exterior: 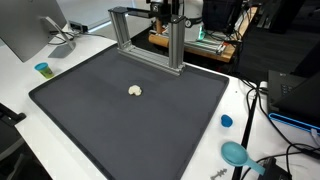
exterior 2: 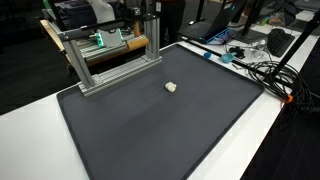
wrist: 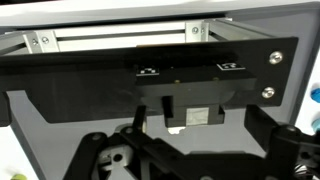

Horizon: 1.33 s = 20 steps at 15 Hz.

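My gripper [wrist: 190, 160] fills the bottom of the wrist view, its two dark fingers [wrist: 95, 150] spread wide with nothing between them. It faces a black panel [wrist: 150, 75] with two small marker tags, on top of a silver aluminium frame [wrist: 120, 38]. That frame [exterior: 150, 38] stands at the back edge of a dark grey mat [exterior: 130, 120] in both exterior views, and the arm's white body [exterior: 166, 10] shows behind its top. A small white lump [exterior: 135, 91] lies alone near the mat's middle [exterior 2: 171, 87], well away from the gripper.
On the white table around the mat are a small yellow-green cup with a blue top [exterior: 42, 69], a blue lid [exterior: 226, 121], a teal scoop [exterior: 236, 153] and a monitor [exterior: 25, 30]. Cables [exterior 2: 265, 70] and electronics crowd one side of the table.
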{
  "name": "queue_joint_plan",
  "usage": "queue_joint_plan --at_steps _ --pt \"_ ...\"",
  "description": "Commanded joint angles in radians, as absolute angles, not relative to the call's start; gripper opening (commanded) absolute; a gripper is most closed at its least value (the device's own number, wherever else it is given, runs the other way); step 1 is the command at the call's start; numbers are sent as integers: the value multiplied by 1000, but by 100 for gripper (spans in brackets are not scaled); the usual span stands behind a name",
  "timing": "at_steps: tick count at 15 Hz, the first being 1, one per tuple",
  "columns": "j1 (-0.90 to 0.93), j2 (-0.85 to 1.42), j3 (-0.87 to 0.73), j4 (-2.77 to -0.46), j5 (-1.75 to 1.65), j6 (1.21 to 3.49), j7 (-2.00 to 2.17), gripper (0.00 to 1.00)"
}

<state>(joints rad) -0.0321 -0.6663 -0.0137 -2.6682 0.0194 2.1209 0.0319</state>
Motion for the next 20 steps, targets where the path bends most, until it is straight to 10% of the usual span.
queue_joint_plan --at_steps 1,12,20 --pt "-34 -666 6 -2677 24 2135 73 100" --pt "-38 -690 21 -2702 16 2133 109 100" --pt "-45 -716 25 -2725 6 2137 115 79"
